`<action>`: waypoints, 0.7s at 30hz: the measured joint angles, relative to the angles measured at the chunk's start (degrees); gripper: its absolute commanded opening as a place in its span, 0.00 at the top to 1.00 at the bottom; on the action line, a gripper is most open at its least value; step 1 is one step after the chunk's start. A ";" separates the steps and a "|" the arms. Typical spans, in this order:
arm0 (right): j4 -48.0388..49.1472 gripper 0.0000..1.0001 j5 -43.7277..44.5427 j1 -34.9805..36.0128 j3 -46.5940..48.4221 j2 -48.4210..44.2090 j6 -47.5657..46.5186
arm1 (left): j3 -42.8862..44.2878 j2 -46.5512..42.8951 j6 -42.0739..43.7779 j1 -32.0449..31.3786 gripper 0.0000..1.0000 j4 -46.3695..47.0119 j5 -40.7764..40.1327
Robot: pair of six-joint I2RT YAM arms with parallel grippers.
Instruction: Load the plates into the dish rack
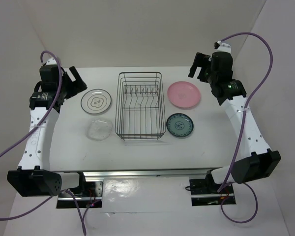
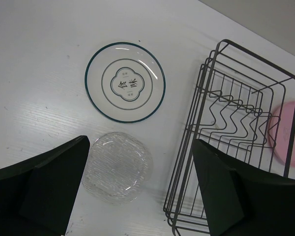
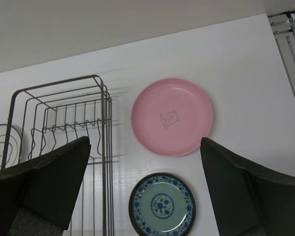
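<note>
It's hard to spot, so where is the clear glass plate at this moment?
In the top view the clear glass plate lies left of the dish rack, just nearer the arms than the white ringed plate.

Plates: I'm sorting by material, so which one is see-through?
The clear glass plate, near-left of the dish rack; the pink plate, white plate and blue-green plate are opaque.

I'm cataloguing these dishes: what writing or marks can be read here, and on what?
"食味": centre of the white plate, inside its ring emblem.
Tiny marks above and below it: too small to read.
On the pink plate: a faint figure, no words.
Nothing else carries text.
</note>
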 measured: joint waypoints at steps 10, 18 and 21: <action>0.26 0.00 0.83 0.35 0.00 -1.14 0.00 | 0.00 0.00 0.00 0.00 0.00 0.02 0.00; 2.08 0.00 -1.11 0.35 -2.86 -2.82 0.22 | 0.00 0.26 -1.57 0.07 0.00 -0.46 -0.15; 2.78 0.00 -3.19 0.35 -4.17 -2.84 0.48 | -0.44 0.55 -3.37 0.81 0.00 -1.36 -0.26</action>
